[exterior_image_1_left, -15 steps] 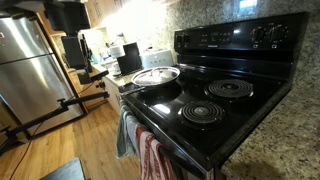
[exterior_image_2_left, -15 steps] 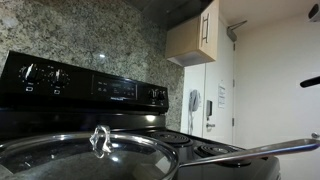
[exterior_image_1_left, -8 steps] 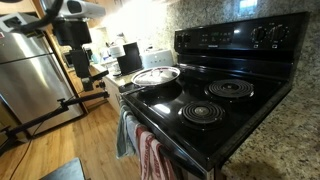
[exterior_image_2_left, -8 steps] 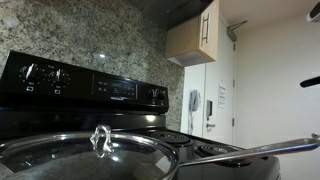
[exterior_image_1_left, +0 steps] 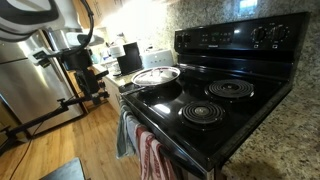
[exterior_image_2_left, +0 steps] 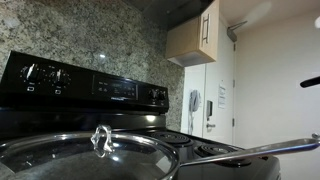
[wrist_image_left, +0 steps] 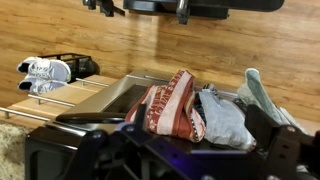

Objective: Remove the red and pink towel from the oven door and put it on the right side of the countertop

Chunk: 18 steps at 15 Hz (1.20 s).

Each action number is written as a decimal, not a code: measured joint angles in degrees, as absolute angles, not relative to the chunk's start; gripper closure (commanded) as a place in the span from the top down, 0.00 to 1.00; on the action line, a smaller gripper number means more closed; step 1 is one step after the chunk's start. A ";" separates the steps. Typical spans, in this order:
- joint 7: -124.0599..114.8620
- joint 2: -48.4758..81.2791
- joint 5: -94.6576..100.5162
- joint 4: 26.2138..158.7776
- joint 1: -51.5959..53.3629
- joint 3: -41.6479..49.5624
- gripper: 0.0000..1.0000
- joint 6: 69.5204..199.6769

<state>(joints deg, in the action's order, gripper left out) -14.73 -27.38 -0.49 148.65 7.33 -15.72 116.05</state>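
Red and pink towel (wrist_image_left: 172, 105) draped beside grey towel (wrist_image_left: 225, 118), arm (exterior_image_1_left: 55, 35) high, well apart from stove (exterior_image_1_left: 215, 100), gripper (wrist_image_left: 190, 158) spread wide, empty

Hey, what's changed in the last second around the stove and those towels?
The robot arm swung down and closer at the upper left of an exterior view, now filling that corner. Nothing was taken hold of or let go. The red and pink towel still hangs at the front of the stove beside the grey-blue towel, and the lidded pan has not moved.
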 measured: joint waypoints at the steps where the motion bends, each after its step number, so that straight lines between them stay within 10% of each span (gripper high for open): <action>1: -13.71 -26.53 0.61 149.29 8.02 -15.79 1.00 116.99; 18: -10.12 -20.04 18.82 151.17 10.97 -17.66 1.00 126.50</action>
<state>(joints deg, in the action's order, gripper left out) -10.12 -20.04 18.82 151.17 10.97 -17.66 126.50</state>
